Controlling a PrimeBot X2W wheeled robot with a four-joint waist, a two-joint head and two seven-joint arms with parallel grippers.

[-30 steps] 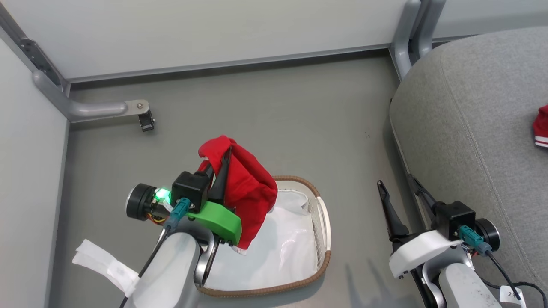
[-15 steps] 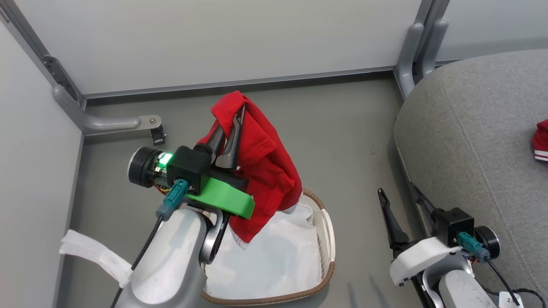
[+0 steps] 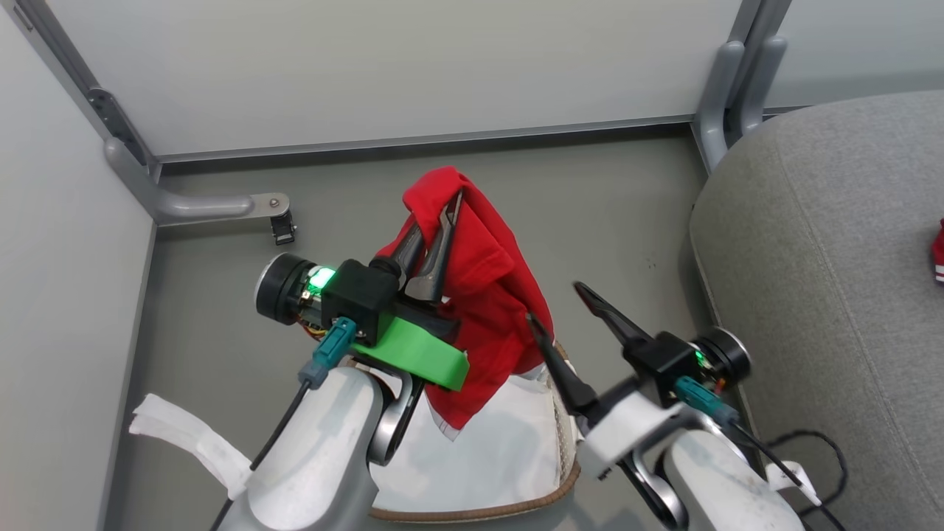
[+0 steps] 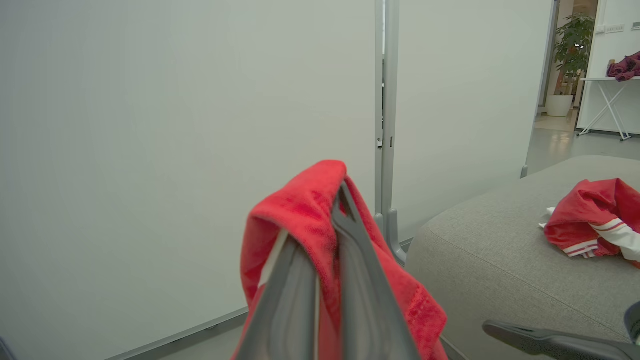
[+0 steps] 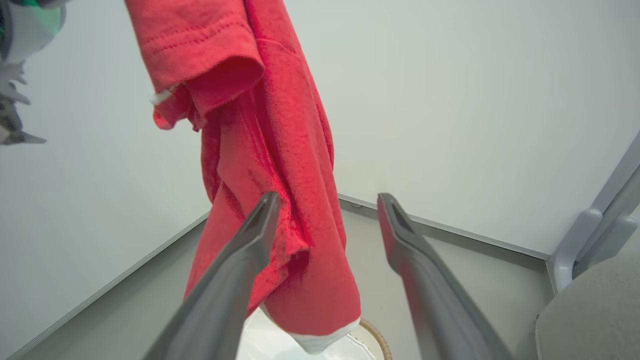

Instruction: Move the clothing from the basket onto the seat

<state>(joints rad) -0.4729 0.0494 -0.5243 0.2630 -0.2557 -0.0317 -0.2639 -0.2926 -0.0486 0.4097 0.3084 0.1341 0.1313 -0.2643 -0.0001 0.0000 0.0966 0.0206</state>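
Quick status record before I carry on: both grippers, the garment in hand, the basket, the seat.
left gripper: shut on red garment, raised above basket
right gripper: open, empty, next to the hanging fabric; contact unclear
basket: on the floor, white sheet inside, part hidden behind the left arm
seat: on the robot's right, striped red garment lying on it
task state: held garment not yet on seat
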